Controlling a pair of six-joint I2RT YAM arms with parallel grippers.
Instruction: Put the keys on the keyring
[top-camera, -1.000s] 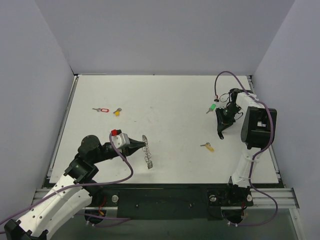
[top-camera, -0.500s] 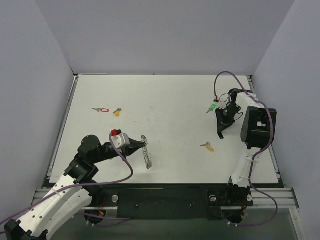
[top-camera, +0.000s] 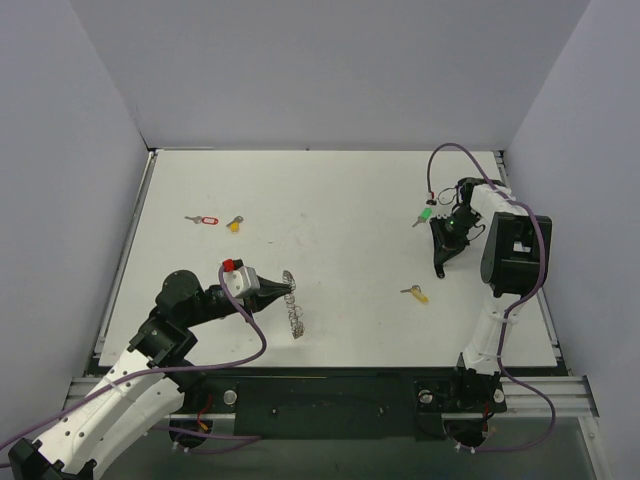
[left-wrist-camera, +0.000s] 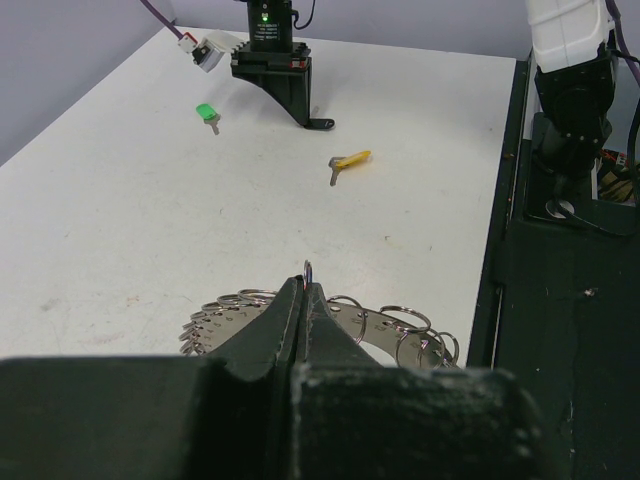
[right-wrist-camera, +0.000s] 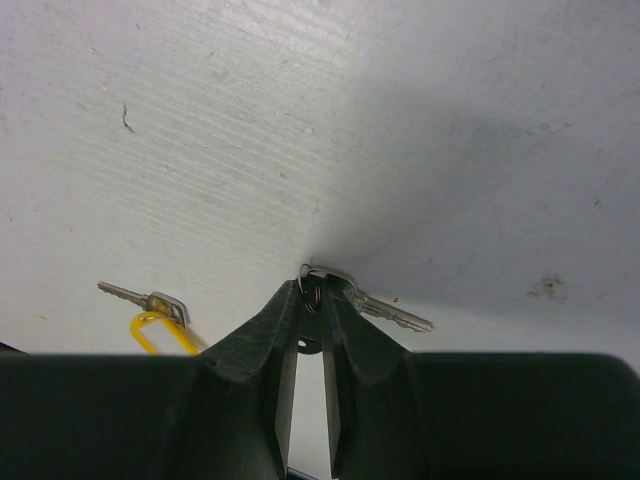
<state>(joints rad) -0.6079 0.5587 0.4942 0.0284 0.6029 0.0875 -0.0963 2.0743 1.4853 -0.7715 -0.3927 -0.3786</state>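
Left wrist | left end effector (left-wrist-camera: 304, 291) grips coiled keyring (left-wrist-camera: 400, 326) | right end effector (right-wrist-camera: 312, 291) closes on key (right-wrist-camera: 392, 313)

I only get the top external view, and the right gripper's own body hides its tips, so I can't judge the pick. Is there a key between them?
Observer: Yes. In the right wrist view the right gripper is closing on the small loop at the head of a silver key, with the blade sticking out to one side.
Operator: And does the left gripper actually have the keyring, or is it just beside it?
Observer: It has it. The left wrist view shows the left gripper with its tips together, shut on one wire loop of the keyring.
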